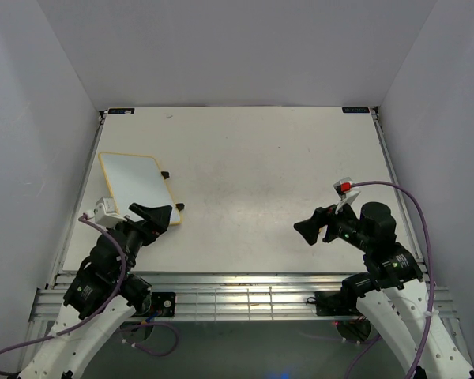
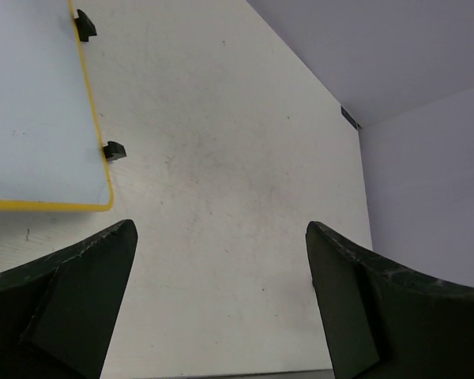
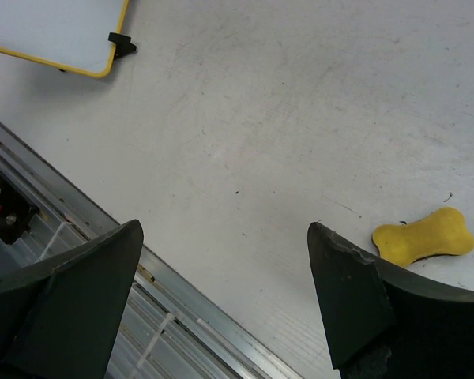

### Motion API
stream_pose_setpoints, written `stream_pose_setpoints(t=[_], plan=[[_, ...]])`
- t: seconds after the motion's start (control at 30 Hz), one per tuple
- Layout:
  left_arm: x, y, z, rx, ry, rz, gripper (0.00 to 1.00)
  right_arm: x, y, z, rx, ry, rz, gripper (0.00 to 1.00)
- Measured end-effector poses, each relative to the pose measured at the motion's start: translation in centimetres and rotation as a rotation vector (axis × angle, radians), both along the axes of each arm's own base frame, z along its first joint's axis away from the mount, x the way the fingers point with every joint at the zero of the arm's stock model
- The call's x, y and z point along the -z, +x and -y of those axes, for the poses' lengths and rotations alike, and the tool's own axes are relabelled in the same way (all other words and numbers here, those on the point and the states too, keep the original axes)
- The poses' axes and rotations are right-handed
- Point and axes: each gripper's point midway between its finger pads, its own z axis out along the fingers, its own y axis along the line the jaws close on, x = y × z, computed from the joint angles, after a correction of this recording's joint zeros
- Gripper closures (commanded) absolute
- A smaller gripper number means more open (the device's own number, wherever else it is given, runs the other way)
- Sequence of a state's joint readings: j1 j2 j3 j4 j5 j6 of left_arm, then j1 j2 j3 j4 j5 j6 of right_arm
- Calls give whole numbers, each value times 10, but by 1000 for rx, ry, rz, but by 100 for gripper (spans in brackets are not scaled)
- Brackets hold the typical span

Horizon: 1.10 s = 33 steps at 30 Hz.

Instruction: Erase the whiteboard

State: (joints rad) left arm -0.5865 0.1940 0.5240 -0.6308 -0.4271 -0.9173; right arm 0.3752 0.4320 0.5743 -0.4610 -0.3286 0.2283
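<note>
One board (image 1: 134, 187), lying flat at the far left of the surface (image 1: 253, 158), its long side close along the left edge and slightly skewed. White face reads blank, with a yellow frame all round. Two black feet (image 1: 165, 174) poke out from its right side, and two is all that shows.

Two tools in play. The left tool (image 1: 154, 214) hangs right at the board's near right corner, jaws spread wide with nothing between them. Its wrist view puts that corner just ahead and to the left of its left finger. Right of the board it's open ground, a broad bare stretch of surface across the middle.

The right tool (image 1: 312, 227) is over on the right side, well apart from the board, jaws wide too and empty. One eraser (image 3: 423, 237), yellow and bone-shaped, lies flat on the surface just beside that tool's right finger in its wrist view. The top view shows only a sliver of it.

Boundaries now: walls (image 1: 31, 118) close in on the left, back and right, and a metal rail (image 1: 245, 296) runs along the near edge by the arm bases.
</note>
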Motion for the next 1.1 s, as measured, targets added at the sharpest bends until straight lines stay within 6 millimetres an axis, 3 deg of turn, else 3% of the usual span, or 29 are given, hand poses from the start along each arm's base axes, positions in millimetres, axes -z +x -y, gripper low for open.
stream_pose_setpoints(t=[0.23,0.37,0.5,0.83,1.0,1.1], plan=[[-32,-24,-3,84,41,8,2,-7,1,7,42,-23,-21,10],[-77,-37,-14,106,99,79,2,-28,4,15,89,-46,-10,10],[-115,-38,-21,128,231,144,2,-53,5,32,167,-83,18,10],[-125,-17,-32,105,550,340,2,-97,-4,98,476,-198,81,10],[-101,22,-16,124,659,325,2,-93,-8,114,542,-226,86,10],[-93,54,-30,64,689,259,2,-82,-6,114,545,-245,67,10]])
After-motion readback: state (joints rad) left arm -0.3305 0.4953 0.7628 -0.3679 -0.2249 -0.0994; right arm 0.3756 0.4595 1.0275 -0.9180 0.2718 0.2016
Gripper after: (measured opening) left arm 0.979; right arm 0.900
